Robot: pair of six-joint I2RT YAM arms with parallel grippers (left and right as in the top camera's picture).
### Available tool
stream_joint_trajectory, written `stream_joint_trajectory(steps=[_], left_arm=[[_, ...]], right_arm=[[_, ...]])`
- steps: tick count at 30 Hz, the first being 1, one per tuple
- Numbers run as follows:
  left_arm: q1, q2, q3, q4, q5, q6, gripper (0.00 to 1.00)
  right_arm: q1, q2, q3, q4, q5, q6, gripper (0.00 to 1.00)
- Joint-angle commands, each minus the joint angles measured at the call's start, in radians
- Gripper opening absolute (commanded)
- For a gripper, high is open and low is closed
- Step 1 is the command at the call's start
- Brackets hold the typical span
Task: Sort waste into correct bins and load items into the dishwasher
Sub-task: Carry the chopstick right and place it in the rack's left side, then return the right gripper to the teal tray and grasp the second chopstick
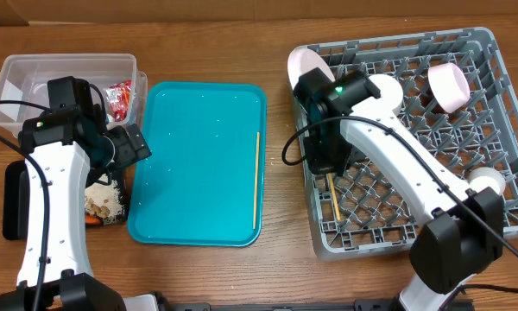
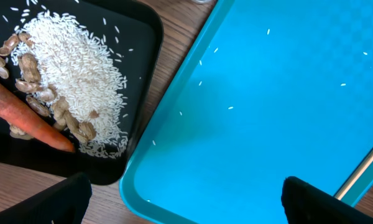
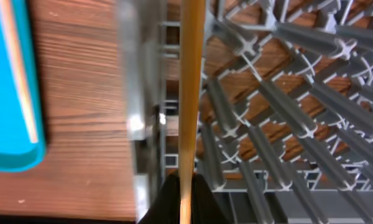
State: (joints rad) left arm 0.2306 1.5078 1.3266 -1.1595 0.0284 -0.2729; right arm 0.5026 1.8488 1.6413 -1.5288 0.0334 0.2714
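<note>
On your desk, the grey dish rack sat on the right, with the teal tray in the middle and the black tray just beside it. Your left claw hung wide open over the teal tray, holding nothing. Your right claw was pinched shut on a chopstick over the rack's left side. The other chopstick lay on the teal tray. The carrot and rice lay in the black tray.

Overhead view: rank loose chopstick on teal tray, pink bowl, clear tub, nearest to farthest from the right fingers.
1. loose chopstick, on the teal tray.
2. pink bowl, at the back of the rack.
3. clear tub, beyond the teal tray.
</note>
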Motion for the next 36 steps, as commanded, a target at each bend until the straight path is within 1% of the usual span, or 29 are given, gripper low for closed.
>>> stream_joint_trajectory(steps=[1, 5, 11, 12, 13, 15, 16, 20, 23, 25, 27, 30, 33, 36], left_arm=[[-0.002, 0.008, 0.004, 0.001, -0.010, 0.015, 1.00], [-0.002, 0.008, 0.004, 0.004, -0.010, 0.015, 1.00], [-0.002, 0.008, 0.004, 0.003, -0.010, 0.015, 1.00], [-0.002, 0.008, 0.004, 0.003, -0.010, 0.015, 1.00], [-0.002, 0.008, 0.004, 0.004, -0.010, 0.015, 1.00], [-0.002, 0.008, 0.004, 0.003, -0.010, 0.015, 1.00], [-0.002, 0.008, 0.004, 0.003, -0.010, 0.015, 1.00], [-0.002, 0.008, 0.004, 0.003, -0.010, 0.015, 1.00], [-0.002, 0.008, 0.004, 0.004, -0.010, 0.015, 1.00], [-0.002, 0.008, 0.004, 0.004, -0.010, 0.015, 1.00], [-0.002, 0.008, 0.004, 0.004, -0.010, 0.015, 1.00], [-0.002, 0.008, 0.004, 0.004, -0.010, 0.015, 1.00], [-0.002, 0.008, 0.004, 0.004, -0.010, 0.015, 1.00], [-0.002, 0.008, 0.004, 0.004, -0.010, 0.015, 1.00]], right_arm=[[-0.015, 0.006, -0.076, 0.056, 0.026, -0.014, 0.04], [-0.015, 0.006, -0.142, 0.116, 0.026, -0.014, 0.04], [-0.015, 0.006, -0.148, 0.129, 0.026, -0.018, 0.06], [-0.015, 0.006, -0.148, 0.129, 0.026, -0.018, 0.18], [-0.015, 0.006, -0.148, 0.126, 0.026, -0.018, 0.27], [-0.015, 0.006, -0.148, 0.121, 0.026, -0.018, 0.37], [-0.015, 0.006, -0.148, 0.115, 0.026, -0.017, 0.40], [-0.015, -0.007, -0.134, 0.086, 0.026, -0.009, 0.41], [-0.011, -0.039, -0.076, 0.072, 0.025, 0.005, 0.41], [-0.001, -0.076, -0.006, 0.088, -0.008, 0.020, 0.41], [0.017, -0.105, 0.044, 0.145, -0.090, 0.020, 0.42], [0.054, -0.120, 0.057, 0.259, -0.191, 0.020, 0.49], [0.101, -0.103, 0.041, 0.329, -0.195, 0.021, 0.53], [0.153, -0.046, 0.020, 0.375, -0.192, 0.050, 0.54]])
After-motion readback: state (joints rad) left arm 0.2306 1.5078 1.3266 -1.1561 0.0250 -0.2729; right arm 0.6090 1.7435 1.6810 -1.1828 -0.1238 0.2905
